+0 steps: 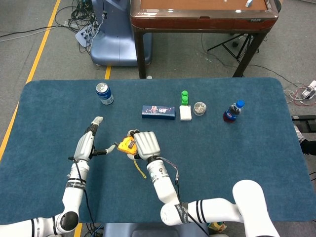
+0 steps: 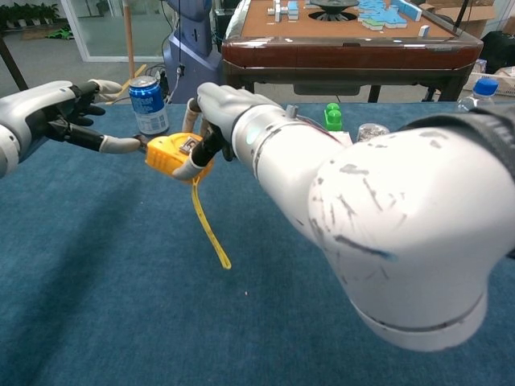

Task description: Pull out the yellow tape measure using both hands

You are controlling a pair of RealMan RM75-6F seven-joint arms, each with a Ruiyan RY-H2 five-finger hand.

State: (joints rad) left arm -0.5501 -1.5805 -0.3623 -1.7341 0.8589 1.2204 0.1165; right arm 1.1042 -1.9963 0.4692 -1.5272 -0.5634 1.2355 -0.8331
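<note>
The yellow tape measure is held just above the blue table cloth, near the left middle. My right hand grips its case from the right and from above. A yellow strap hangs from the case down to the cloth. My left hand is to the left of the case with its fingers spread. One of its fingertips touches the end of the tape, just off the case's left end. A short, dark length of tape blade is visible between the hands.
A blue can stands at the back left, behind my left hand. Further back in the middle lie a dark box, a green block, a white box and a small round tin. A bottle stands at the right.
</note>
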